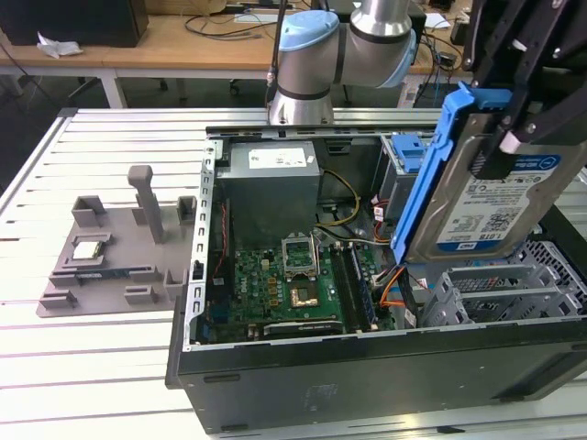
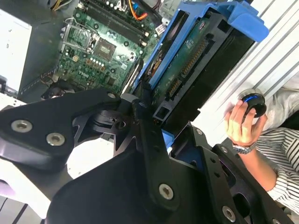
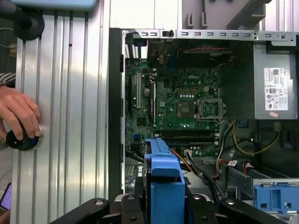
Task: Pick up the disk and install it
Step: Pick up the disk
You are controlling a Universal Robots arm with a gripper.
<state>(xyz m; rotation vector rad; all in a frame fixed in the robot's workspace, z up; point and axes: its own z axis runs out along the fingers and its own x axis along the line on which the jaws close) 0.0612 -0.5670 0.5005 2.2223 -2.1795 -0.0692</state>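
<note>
Silver-metal rectangular hard drive with a white and blue barcode label and a bright blue plastic frame, the disk [image 1: 486, 206]: off the white slatted counter [image 1: 92, 367], carried aloft and tilted. In the exterior view it sits at 3 o'clock from the green motherboard [image 1: 275, 284] of the open dark grey computer case [image 1: 197, 275]. The perforated grey metal drive cage [image 1: 500, 293] is just below it at 6 o'clock. Whether the disk's lower corner touches the cage cannot be told.

Black multi-link tool [image 1: 503, 147]: closed firmly on the disk's upper end.

Step in hand, by judgement: bringing the disk to the cage. You would do well to square the tilt to the cage opening, lower slowly, and keep the blue frame clear of the orange cable [image 1: 390, 289] at 9 o'clock from the cage.

Grey and light-blue jointed arm [image 1: 335, 46]: shoulder at 12 o'clock of the case, wrist high over the case's 3 o'clock side, tool pointing downward at a slant.
</note>
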